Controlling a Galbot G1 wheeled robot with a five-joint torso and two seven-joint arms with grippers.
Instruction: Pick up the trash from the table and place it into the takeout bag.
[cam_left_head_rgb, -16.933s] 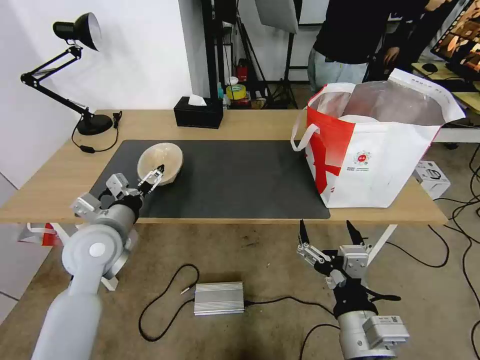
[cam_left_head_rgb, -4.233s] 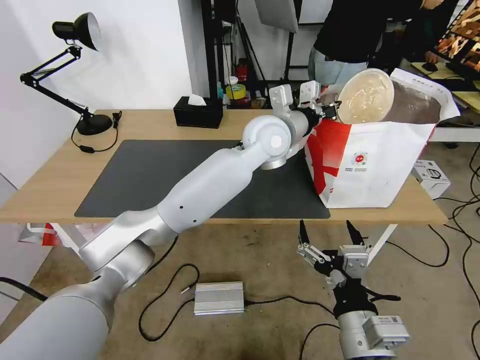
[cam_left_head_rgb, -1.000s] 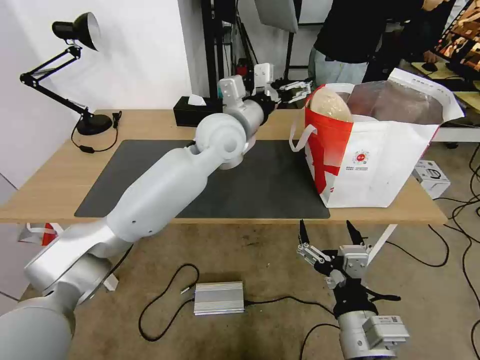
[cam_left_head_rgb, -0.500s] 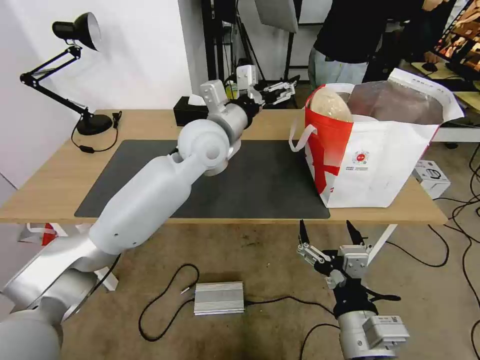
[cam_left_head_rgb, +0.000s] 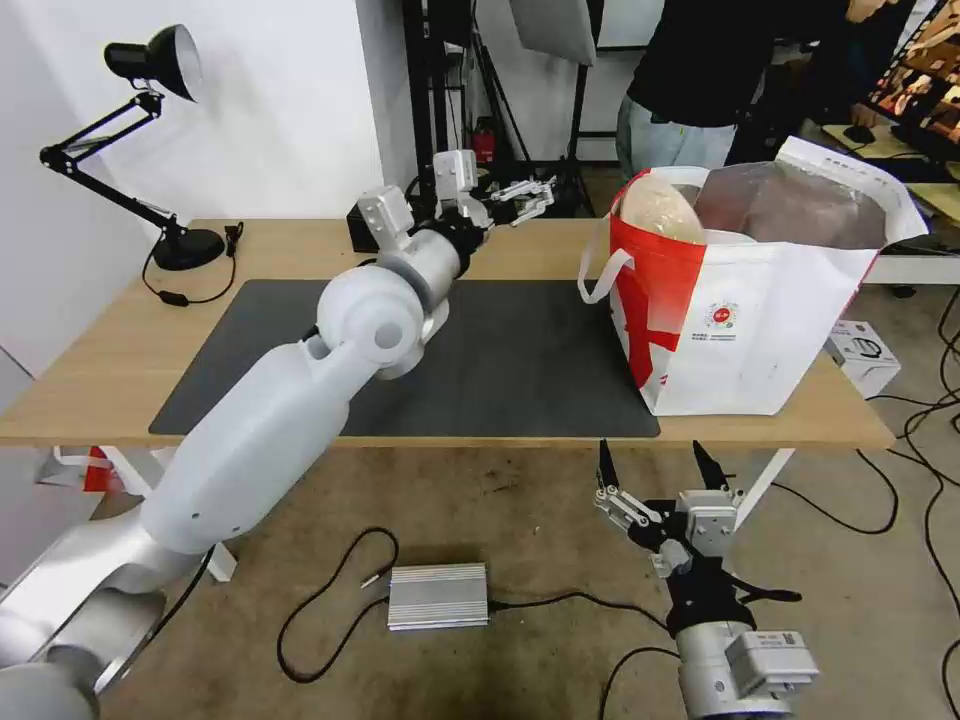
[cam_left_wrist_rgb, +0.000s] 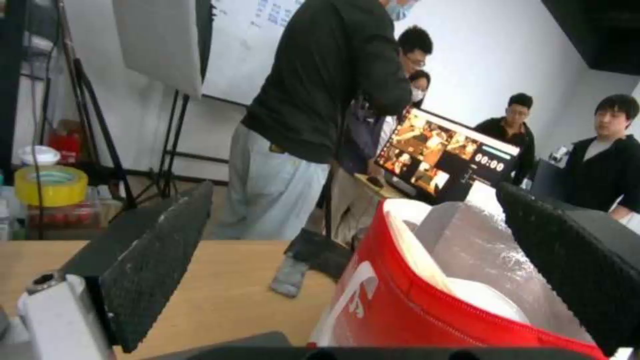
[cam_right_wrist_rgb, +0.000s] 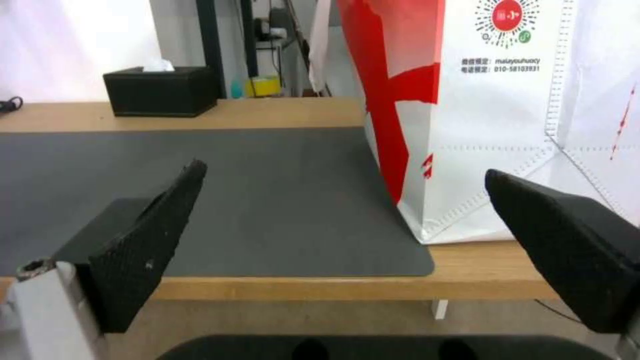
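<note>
Beige pulp bowl (cam_left_head_rgb: 655, 210) sat tipped on edge inside the takeout bag (cam_left_head_rgb: 740, 330), against the red side wall, rim poking above the bag mouth. Judged light, stiff-ish moulded fibre, crushable if squeezed hard; the thin rim looked the only sensible grip spot. A white round rim (cam_left_wrist_rgb: 483, 300) showed lower in the bag, likely another piece of trash.

Left gripper (cam_left_head_rgb: 527, 196) hung above the table's (cam_left_head_rgb: 300, 245) far edge, jaws spread wide, holding nothing; the bag's red lip sat between and beyond the jaws. Bag walls were soft, the strap handle (cam_left_head_rgb: 600, 280) drooped on the jaw-facing side, a snag risk. Wooden tabletop (cam_left_head_rgb: 500, 350) below the jaws was bare, giving open room.

Right gripper (cam_left_head_rgb: 662, 472) was parked below the table's front edge, jaws wide open, empty.
</note>
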